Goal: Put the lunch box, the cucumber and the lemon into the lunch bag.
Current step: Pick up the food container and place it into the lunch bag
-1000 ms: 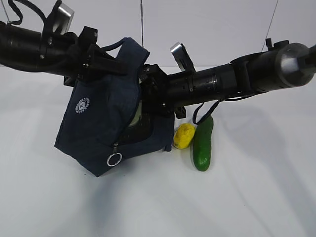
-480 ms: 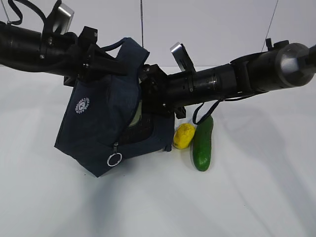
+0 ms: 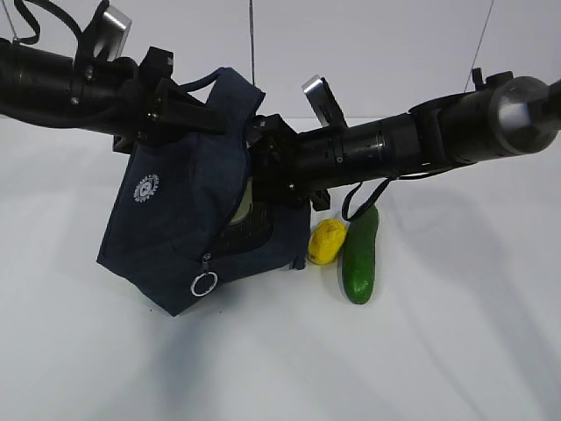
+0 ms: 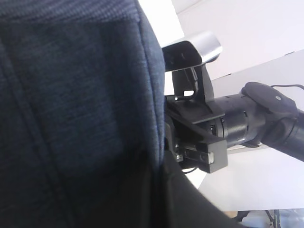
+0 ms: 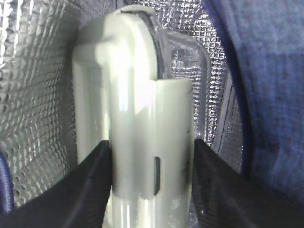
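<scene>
Two fingers of your right claw (image 5: 152,185) flank the lunch box (image 5: 137,109), half-open; whether they grip it, you cannot tell. It stands on end at twelve o'clock, inside the lunch bag (image 3: 188,219), which your shut left claw lifts.

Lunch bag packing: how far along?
Nothing fully packed yet. In hand: the left pincer holds the lunch bag up by its fabric, while the right pincer has the lunch box inside the foil lining. Left: lemon and cucumber, both on the table.
</scene>
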